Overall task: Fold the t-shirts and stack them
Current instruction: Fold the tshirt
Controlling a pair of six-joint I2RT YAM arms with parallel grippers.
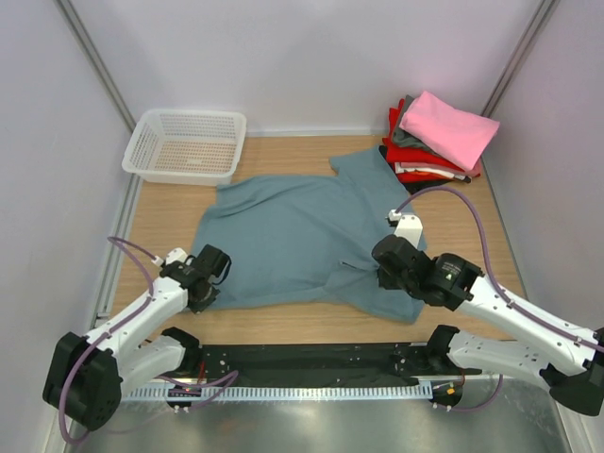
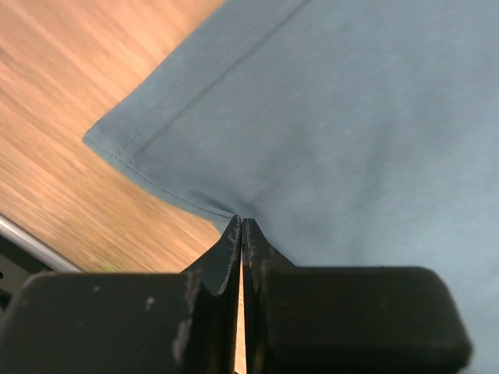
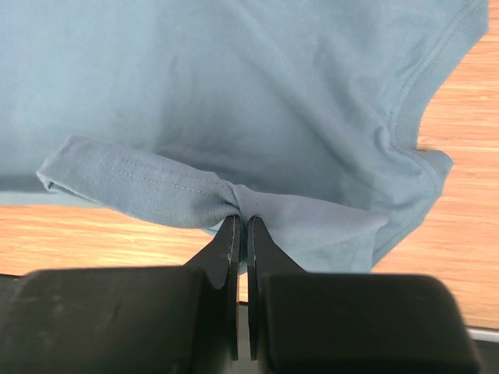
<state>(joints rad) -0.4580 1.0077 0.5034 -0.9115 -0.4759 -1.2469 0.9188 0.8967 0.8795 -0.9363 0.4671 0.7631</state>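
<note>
A large teal-blue t-shirt lies spread on the wooden table. My left gripper is shut on its near left hem, close to the corner; the jaws pinch the cloth edge. My right gripper is shut on the shirt's near right edge, where the cloth bunches at the fingertips. A stack of folded t-shirts, pink on top of grey, red, white and black, sits at the far right.
A white plastic lattice basket stands at the far left, touching the shirt's far corner. White walls close in on both sides. A black rail runs along the near edge between the arm bases.
</note>
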